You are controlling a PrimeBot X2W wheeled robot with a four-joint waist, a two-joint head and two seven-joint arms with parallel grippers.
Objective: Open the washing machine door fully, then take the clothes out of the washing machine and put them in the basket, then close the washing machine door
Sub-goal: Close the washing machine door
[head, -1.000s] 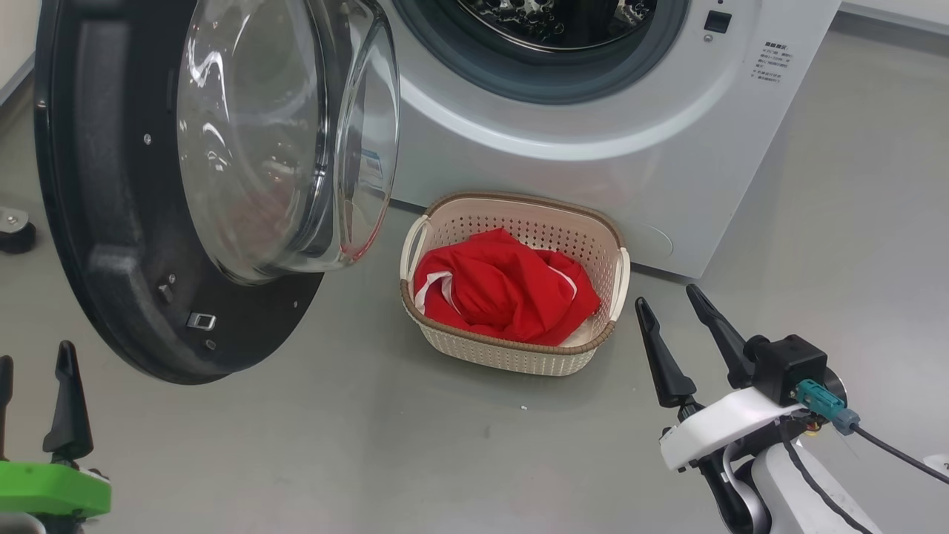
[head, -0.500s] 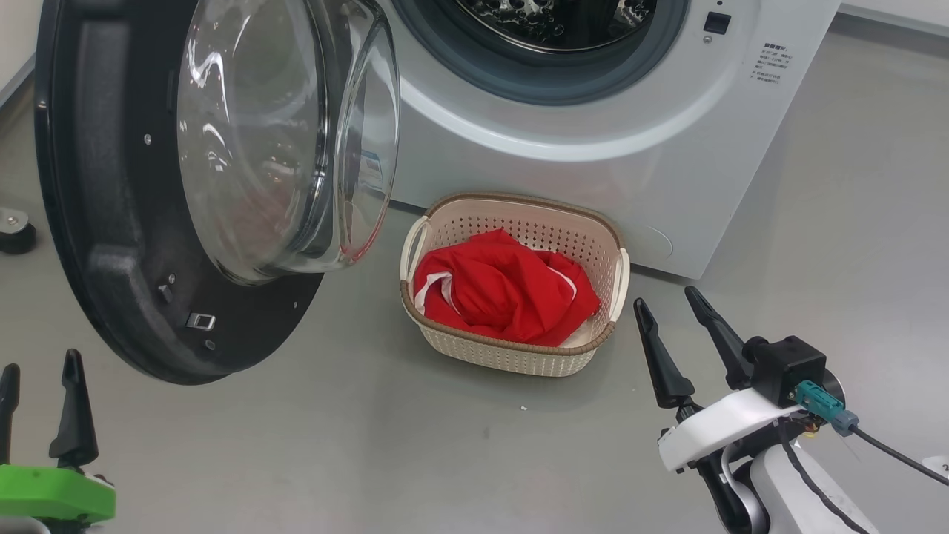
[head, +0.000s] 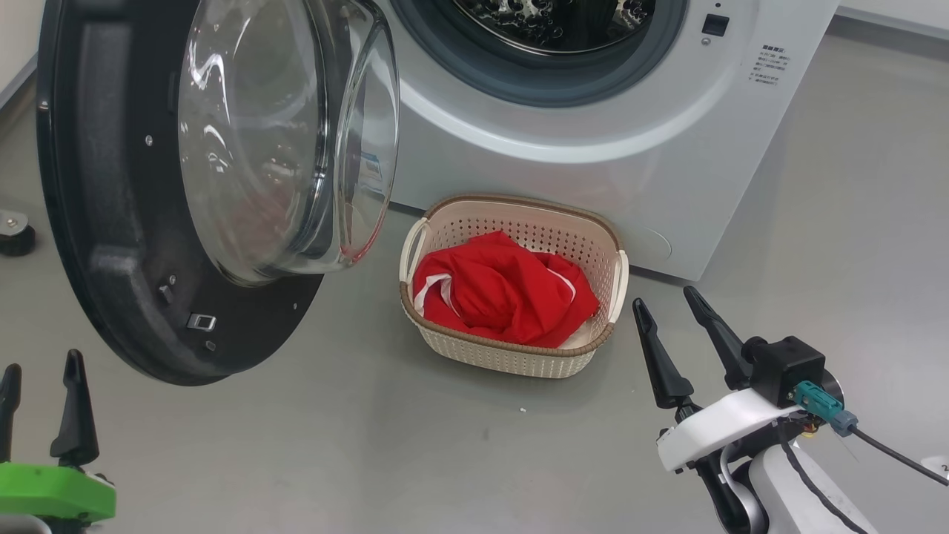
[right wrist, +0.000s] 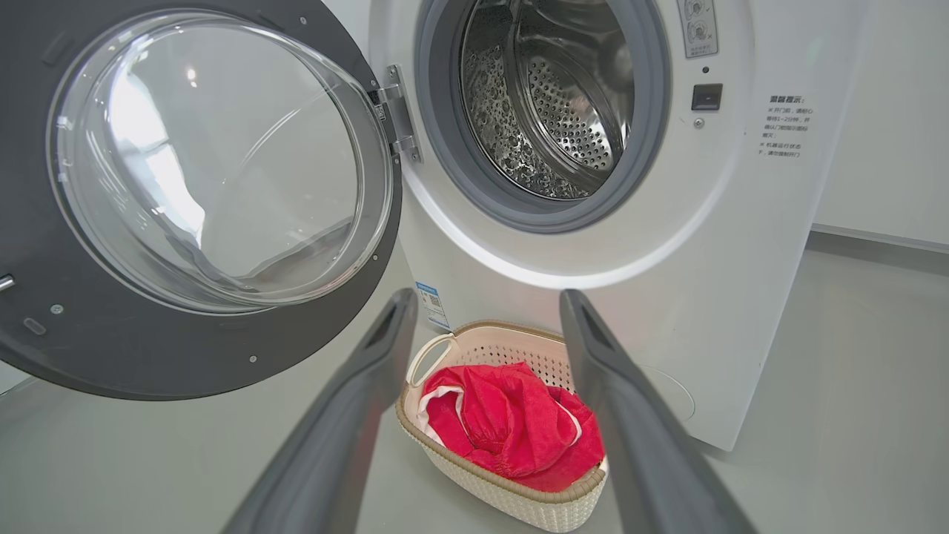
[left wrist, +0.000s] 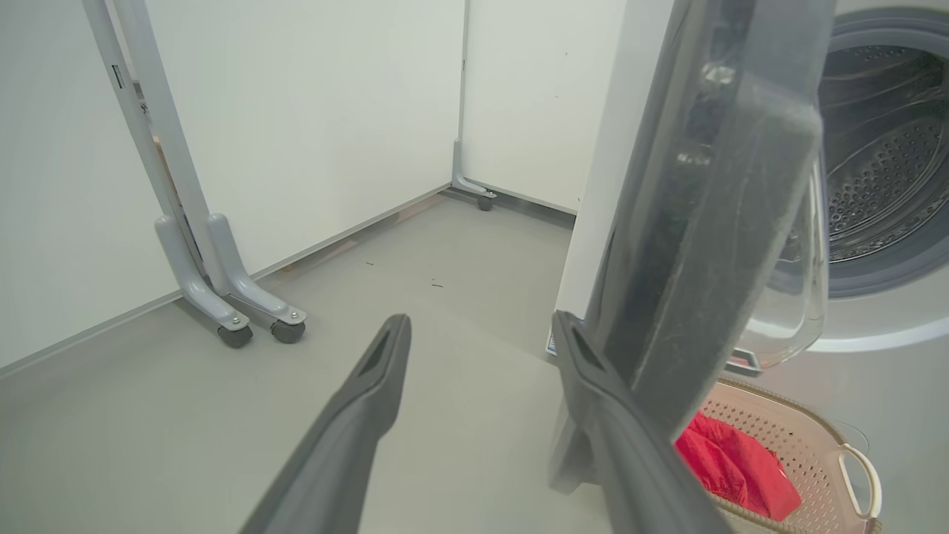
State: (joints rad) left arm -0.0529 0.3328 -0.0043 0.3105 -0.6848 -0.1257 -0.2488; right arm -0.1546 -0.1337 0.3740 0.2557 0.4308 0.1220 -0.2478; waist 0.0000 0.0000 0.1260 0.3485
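Head view, as I stand here: the washing machine door (head: 111, 222) is swung wide open to the left of the washing machine (head: 593, 170). Its glass bowl (head: 259, 148) bulges out toward the room, and the steel drum (head: 549, 22) is exposed behind the grey seal. On the floor (head: 371, 452), close against the front of the machine and just right of the open door, sits the basket (head: 511, 200), with the red clothes (head: 504, 293) bunched inside it, a white stripe showing at their left edge. The left pincer (head: 41, 363) stands at the lower left, below the door's black rim and apart from it. Its two dark fingers are spread and have nothing between them. The right pincer (head: 665, 297) hovers just right of the basket, close to its handle but not touching it. It too is spread wide and holds nothing. In the left wrist view the left pincer (left wrist: 482, 319) gapes over bare floor, and one finger overlaps the door's edge (left wrist: 704, 222); I cannot tell from there whether they touch. In the right wrist view the right pincer (right wrist: 485, 293) frames the basket (right wrist: 474, 445) and the clothes (right wrist: 511, 430) between its parted fingers, well short of them.
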